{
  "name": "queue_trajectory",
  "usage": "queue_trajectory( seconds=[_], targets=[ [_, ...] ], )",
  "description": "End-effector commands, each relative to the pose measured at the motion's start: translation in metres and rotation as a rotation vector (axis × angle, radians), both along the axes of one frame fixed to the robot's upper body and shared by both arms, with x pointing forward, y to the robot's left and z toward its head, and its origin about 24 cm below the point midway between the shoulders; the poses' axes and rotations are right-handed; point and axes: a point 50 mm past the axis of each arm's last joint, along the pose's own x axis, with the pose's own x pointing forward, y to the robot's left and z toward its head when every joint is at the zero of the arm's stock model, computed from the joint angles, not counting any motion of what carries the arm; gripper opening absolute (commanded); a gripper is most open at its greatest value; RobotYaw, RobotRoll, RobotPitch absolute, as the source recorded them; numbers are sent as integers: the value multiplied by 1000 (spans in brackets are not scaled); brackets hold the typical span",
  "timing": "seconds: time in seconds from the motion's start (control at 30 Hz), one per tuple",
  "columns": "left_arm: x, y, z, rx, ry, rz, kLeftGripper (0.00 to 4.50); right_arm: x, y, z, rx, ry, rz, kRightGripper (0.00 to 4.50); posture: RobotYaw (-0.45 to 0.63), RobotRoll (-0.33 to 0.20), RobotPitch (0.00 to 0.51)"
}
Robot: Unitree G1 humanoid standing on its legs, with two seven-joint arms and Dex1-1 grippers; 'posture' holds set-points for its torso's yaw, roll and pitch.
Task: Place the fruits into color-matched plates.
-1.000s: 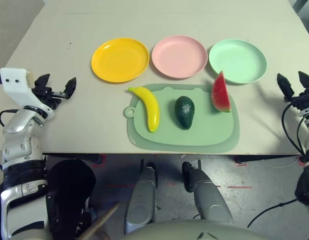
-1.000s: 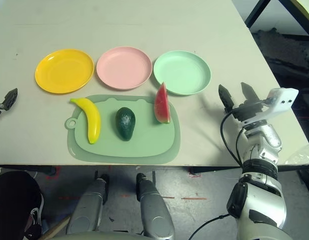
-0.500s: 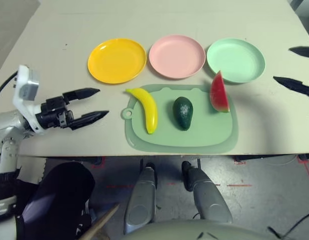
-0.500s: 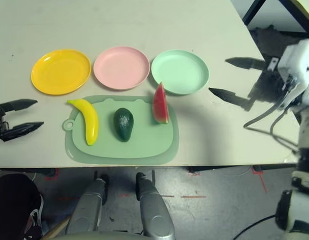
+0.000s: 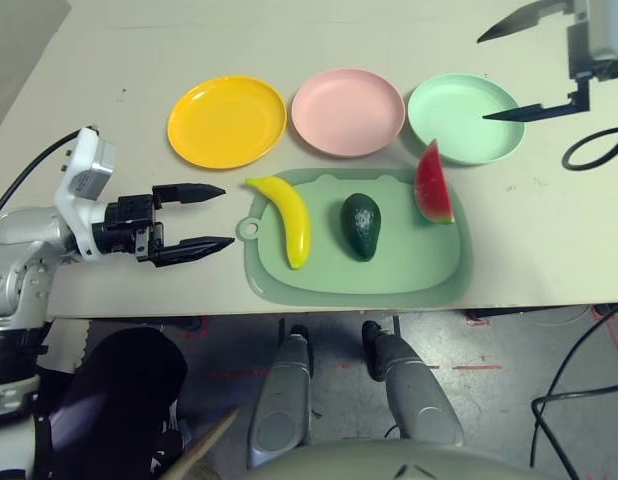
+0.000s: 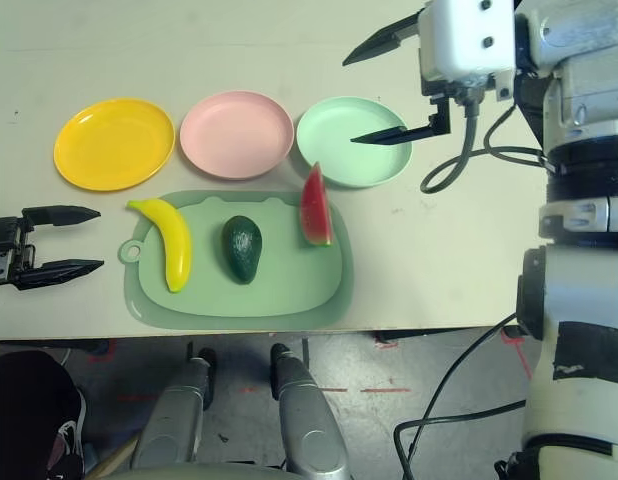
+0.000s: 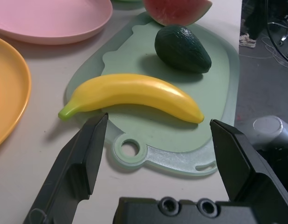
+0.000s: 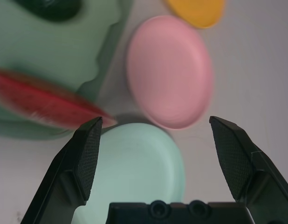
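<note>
Beside the banana [image 5: 285, 217] the left hand [image 5: 217, 216] gapes wide; over the mint plate [image 5: 455, 125] the right hand [image 5: 499, 75] likewise.

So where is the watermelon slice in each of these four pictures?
Left eye view: the watermelon wedge stands on the far right corner of the pale green mat, just below the mint green plate.
Right eye view: same spot, right of the avocado.
Left wrist view: cut off at the top edge, beyond the avocado.
Right wrist view: a blurred red strip at the left, beside the mint plate.
Shared landmark: the pink plate.
</note>
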Motion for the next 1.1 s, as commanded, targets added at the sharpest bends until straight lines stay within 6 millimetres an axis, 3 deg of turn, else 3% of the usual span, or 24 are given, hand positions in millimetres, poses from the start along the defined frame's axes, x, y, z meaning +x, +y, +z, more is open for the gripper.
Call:
queue_trajectory(
  seconds=[0.03,0.27,0.53,0.83,1.1],
  targets=[
    [0,3,5,41,10,-28,4460,-1,11,-1,-147,-69,88,4500,-61,0,313],
    [2,-8,7,151,-38,-162,4460,-7,26,-8,-337,-97,226,4500,-73,0,313],
    [9,-25,7,188,-103,-260,4460,-7,41,-17,-421,-85,327,4500,-82,0,317],
    [13,-23,7,220,-106,-239,4460,2,55,-37,-473,-60,379,4500,-73,0,318],
    [11,-20,10,235,-109,-226,4460,13,52,-57,-508,-13,353,4500,-61,0,320]
  ],
)
